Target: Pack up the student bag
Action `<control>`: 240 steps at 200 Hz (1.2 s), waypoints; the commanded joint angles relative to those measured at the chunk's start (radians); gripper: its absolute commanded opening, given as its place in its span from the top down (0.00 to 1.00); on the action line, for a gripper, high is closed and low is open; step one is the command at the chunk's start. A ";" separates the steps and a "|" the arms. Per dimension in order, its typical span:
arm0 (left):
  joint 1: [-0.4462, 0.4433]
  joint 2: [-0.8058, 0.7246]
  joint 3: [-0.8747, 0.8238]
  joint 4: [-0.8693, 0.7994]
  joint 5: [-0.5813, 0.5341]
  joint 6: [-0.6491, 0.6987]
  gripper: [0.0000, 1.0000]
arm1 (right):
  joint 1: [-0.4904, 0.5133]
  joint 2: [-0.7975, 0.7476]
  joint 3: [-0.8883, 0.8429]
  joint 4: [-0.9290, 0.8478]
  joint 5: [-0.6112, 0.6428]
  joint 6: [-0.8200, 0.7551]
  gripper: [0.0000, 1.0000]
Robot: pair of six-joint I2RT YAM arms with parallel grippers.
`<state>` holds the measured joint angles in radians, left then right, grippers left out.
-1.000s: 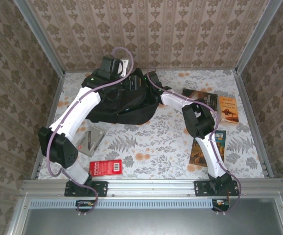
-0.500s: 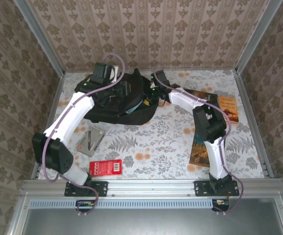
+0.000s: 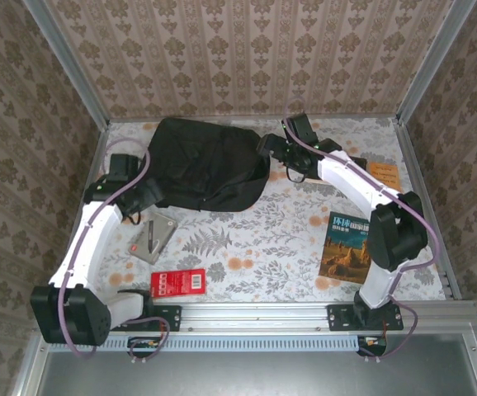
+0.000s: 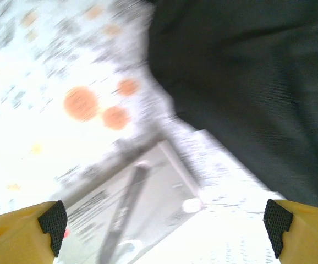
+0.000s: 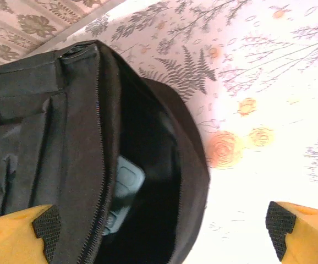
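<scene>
Now the black fabric bag lies flat at the far left-centre of the bench, its unzipped mouth gaping toward the right pincer; that and the left pincer stand apart, empty; a blue book bears Chinese lettering.

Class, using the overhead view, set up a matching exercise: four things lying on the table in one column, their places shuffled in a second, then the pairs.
Things
1. student bag
2. red card
3. blue-covered book
4. grey flat pack

Places
A. near edge, left part
B. far side, left of middle
C. right half, toward the near edge
D. between things 1 and 2

Pairs: 1-B, 2-A, 3-C, 4-D
</scene>
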<state>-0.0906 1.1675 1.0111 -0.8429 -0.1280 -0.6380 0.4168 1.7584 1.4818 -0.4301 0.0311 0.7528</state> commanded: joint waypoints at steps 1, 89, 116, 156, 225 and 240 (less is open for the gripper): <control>0.074 -0.028 -0.079 -0.048 -0.025 -0.088 0.05 | 0.018 -0.042 -0.039 -0.025 0.092 -0.075 0.02; 0.270 0.193 -0.258 0.191 0.167 -0.176 0.07 | 0.108 -0.231 -0.270 0.146 -0.135 -0.098 0.04; 0.233 0.166 -0.311 0.233 0.250 -0.194 0.09 | 0.120 -0.271 -0.320 0.136 -0.166 -0.107 0.04; 0.090 0.120 -0.406 0.260 0.330 -0.267 0.11 | 0.122 -0.328 -0.362 0.107 -0.180 -0.124 0.04; -0.149 0.122 -0.366 0.386 0.426 -0.228 0.12 | 0.175 -0.311 -0.355 0.090 -0.289 -0.215 0.07; -0.160 0.110 -0.323 0.296 0.364 -0.195 0.11 | 0.210 -0.289 -0.335 0.053 -0.314 -0.264 0.07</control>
<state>-0.2317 1.2819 0.6132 -0.4873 0.2512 -0.8871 0.5785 1.4506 1.1229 -0.3214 -0.2070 0.5816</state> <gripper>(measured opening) 0.883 0.932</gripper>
